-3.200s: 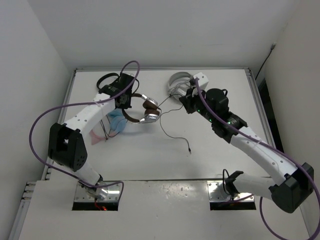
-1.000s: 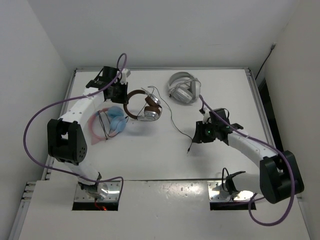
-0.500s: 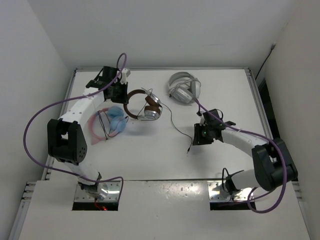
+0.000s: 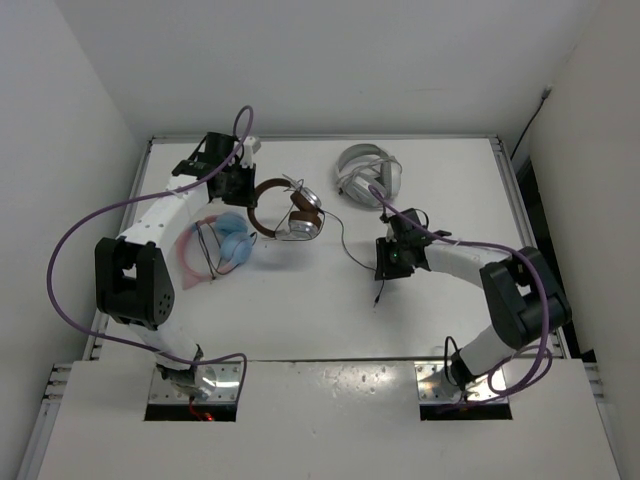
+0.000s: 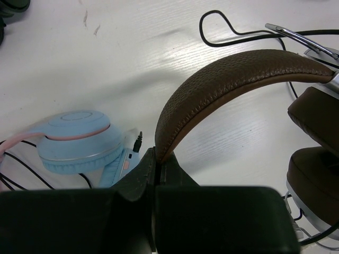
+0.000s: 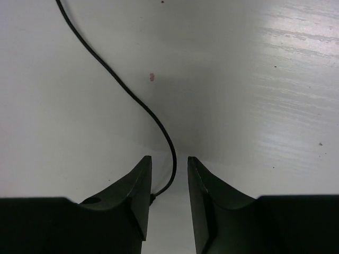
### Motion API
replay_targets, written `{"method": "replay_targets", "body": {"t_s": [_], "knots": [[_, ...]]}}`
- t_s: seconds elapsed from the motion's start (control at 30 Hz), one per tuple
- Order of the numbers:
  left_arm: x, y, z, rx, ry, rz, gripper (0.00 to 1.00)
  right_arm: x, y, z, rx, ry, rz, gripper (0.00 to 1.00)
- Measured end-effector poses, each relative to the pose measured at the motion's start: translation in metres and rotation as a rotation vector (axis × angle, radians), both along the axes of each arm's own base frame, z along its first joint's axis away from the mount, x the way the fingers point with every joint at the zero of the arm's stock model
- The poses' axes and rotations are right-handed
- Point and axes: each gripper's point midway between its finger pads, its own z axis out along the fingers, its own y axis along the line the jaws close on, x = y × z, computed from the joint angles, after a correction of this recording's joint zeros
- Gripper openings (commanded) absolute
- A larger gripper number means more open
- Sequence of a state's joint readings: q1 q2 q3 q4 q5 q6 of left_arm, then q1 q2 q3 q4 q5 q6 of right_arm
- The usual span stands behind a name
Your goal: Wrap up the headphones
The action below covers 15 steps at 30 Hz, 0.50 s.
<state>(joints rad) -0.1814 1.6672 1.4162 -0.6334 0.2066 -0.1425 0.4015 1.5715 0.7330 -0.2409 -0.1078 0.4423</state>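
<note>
The headphones point(image 4: 287, 212) hang above the table at the back centre, with a brown headband point(image 5: 228, 79) and silver-and-brown earcups point(image 5: 315, 159). My left gripper point(image 4: 243, 192) is shut on the left end of the headband, and its grip shows in the left wrist view point(image 5: 157, 156). The thin black cable point(image 4: 348, 245) trails from the earcups toward the front right and ends near my right gripper point(image 4: 382, 270). In the right wrist view that gripper point(image 6: 168, 157) is open, low over the table, and the cable point(image 6: 122, 84) runs between its fingers.
Larger white-grey headphones point(image 4: 368, 178) lie at the back, right of centre. Blue and pink headphones point(image 4: 225, 240) with their own cable lie just under my left arm, and they also show in the left wrist view point(image 5: 79, 140). A dark object point(image 5: 10, 5) sits at that view's top left corner.
My right gripper came from the back near the white-grey headphones down to the cable's loose end, then shifted left over it. My left gripper turned a little while holding the headphones and has since held still.
</note>
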Motion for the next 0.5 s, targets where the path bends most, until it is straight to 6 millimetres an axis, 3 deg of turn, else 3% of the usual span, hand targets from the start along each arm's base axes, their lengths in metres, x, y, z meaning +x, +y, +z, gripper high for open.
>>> {"method": "replay_targets", "body": {"t_s": [0.5], "knots": [[0.0010, 0.0034, 0.0002, -0.003, 0.000, 0.008, 0.00, -0.0013, -0.0028, -0.0091, -0.021, 0.024, -0.011, 0.30]]}}
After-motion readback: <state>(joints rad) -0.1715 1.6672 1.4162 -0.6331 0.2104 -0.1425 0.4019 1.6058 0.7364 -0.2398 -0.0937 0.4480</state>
